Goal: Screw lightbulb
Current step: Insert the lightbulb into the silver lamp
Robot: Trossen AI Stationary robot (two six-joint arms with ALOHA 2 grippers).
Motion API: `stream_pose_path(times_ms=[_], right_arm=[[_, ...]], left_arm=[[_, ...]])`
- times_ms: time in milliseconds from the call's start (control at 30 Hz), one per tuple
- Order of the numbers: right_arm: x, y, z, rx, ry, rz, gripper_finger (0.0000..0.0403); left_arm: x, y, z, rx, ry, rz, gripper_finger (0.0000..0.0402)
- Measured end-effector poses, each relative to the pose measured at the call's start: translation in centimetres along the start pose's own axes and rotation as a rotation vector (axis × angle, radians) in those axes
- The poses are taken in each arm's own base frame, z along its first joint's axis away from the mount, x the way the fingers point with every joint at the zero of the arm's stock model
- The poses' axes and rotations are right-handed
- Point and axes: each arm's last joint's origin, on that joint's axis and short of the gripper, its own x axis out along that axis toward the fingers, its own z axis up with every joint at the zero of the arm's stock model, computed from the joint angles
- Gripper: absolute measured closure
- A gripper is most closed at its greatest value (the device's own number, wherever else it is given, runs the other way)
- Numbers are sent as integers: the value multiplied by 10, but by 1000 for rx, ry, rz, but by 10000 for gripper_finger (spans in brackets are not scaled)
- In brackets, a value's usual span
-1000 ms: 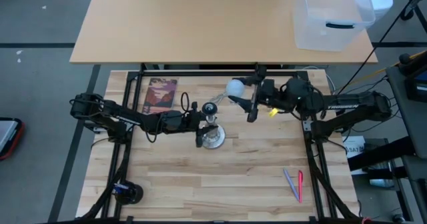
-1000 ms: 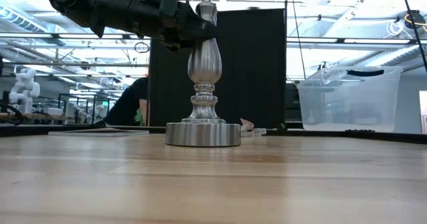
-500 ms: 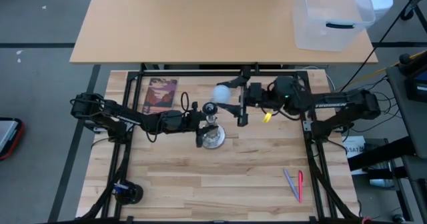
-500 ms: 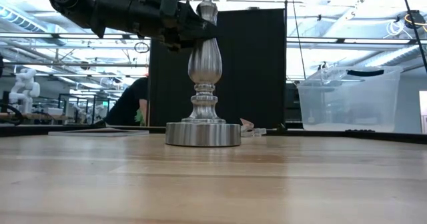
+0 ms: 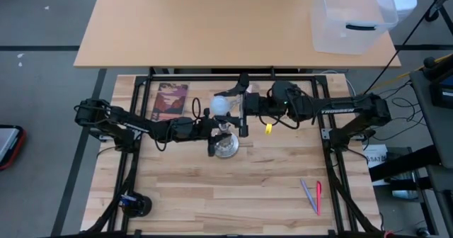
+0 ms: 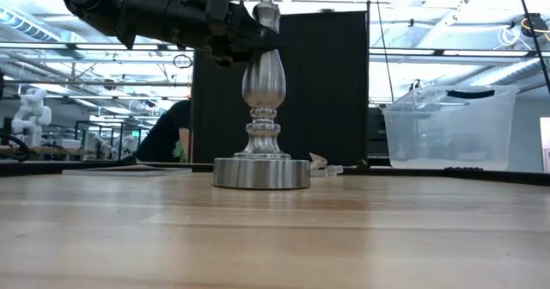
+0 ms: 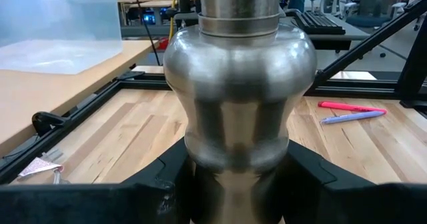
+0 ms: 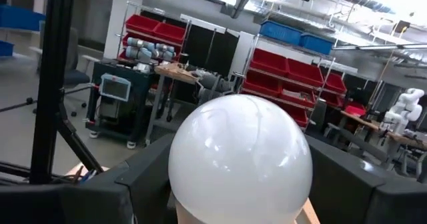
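Note:
The silver stand (image 5: pixel 226 146) rests on its round base (image 6: pixel 261 173) mid-table, with its post (image 7: pixel 237 104) upright. My left gripper (image 5: pixel 211 129) comes in from the table's left and is shut on the post high up (image 6: pixel 249 35). The white lightbulb (image 5: pixel 221 105) hangs in the air just over the stand's top, held by my right gripper (image 5: pixel 239 112), which reaches in from the right. The lower middle of the right wrist view is filled by the bulb's globe (image 8: pixel 240 157). The bulb is above the low view's frame. My left gripper pinches the stand's post (image 7: pixel 233 184) between its two fingers (image 7: pixel 167 184), just below a rounded swell near the top. The fingers come level from the table's left, across the post. The stand stays upright on its base. My right gripper has the lightbulb between its two fingers (image 8: pixel 143 177), one on each side of the lower globe (image 8: pixel 193 204). It comes about level from the table's right. The bulb is lifted clear, and the globe hides the exact place of contact.
A clear plastic bin (image 5: pixel 350 18) stands on the far table. A reddish book (image 5: pixel 170 101) lies at the far left of the work table, and pens (image 5: pixel 311 195) lie near right. A yellow tag (image 5: pixel 269 128) hangs by the right arm. A person (image 6: pixel 176 130) sits beyond the table.
My right gripper has carried the lightbulb toward the table's left and a little nearer, from beside the stand to just over its top, rolling slightly as it went. The stand has stayed where it was.

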Motion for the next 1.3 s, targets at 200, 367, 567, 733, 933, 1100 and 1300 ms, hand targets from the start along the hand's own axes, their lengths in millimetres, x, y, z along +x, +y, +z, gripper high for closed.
stream_pose_path(times_ms=[200, 367, 567, 733, 933, 1100, 1300], right_arm=[[0, 0, 1, -13, -2, -1, 125], [0, 0, 0, -38, 1, -1, 125], [-1, -1, -1, -38, 19, -11, 124], [-1, -3, -5, -10, 57, -35, 124], [-1, -3, -7, -3, 77, -31, 124], [-1, -2, -8, -3, 79, -30, 124], [-3, -1, -16, 3, 56, -60, 124]], left_arm=[[0, 0, 0, 0, 0, 0, 243], [0, 0, 0, 0, 0, 0, 243], [0, 0, 0, 0, 0, -1, 243], [0, 0, 0, 0, 0, -1, 243], [0, 0, 0, 0, 0, -1, 243], [0, 0, 0, 0, 0, -2, 243], [0, 0, 0, 0, 0, -2, 243]])
